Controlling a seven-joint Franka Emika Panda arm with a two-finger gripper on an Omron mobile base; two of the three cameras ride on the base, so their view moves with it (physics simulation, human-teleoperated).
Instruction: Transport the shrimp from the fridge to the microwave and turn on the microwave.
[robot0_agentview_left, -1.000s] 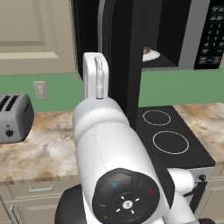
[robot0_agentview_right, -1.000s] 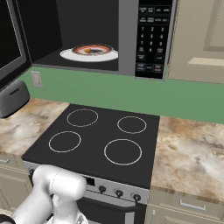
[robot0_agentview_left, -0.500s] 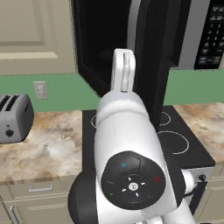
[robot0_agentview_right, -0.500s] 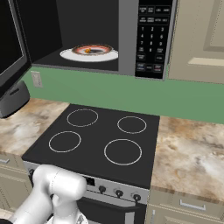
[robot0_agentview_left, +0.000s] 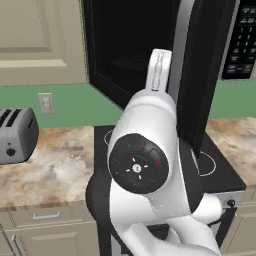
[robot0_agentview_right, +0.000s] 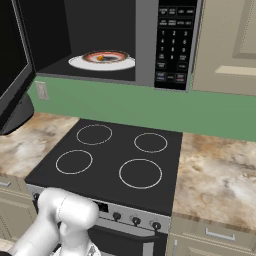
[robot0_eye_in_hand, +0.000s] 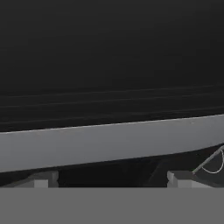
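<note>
Nearest my cameras, the white arm (robot0_agentview_left: 150, 165) rises over the black four-ring stovetop (robot0_agentview_right: 110, 160). My gripper (robot0_eye_in_hand: 111, 180) stands wide and empty, its fingertips (robot0_eye_in_hand: 43, 179) against the open microwave door (robot0_eye_in_hand: 109, 144). Beyond, inside the microwave (robot0_agentview_right: 145, 45), the shrimp (robot0_agentview_right: 100, 58) sits on a round plate (robot0_agentview_right: 102, 62). A silver toaster (robot0_agentview_left: 15, 135) stands far left on the marbled counter (robot0_agentview_left: 55, 165).

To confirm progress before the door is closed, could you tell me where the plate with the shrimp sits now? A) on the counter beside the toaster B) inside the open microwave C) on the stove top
B: the right base view shows the plate with the shrimp inside the open microwave.
</note>
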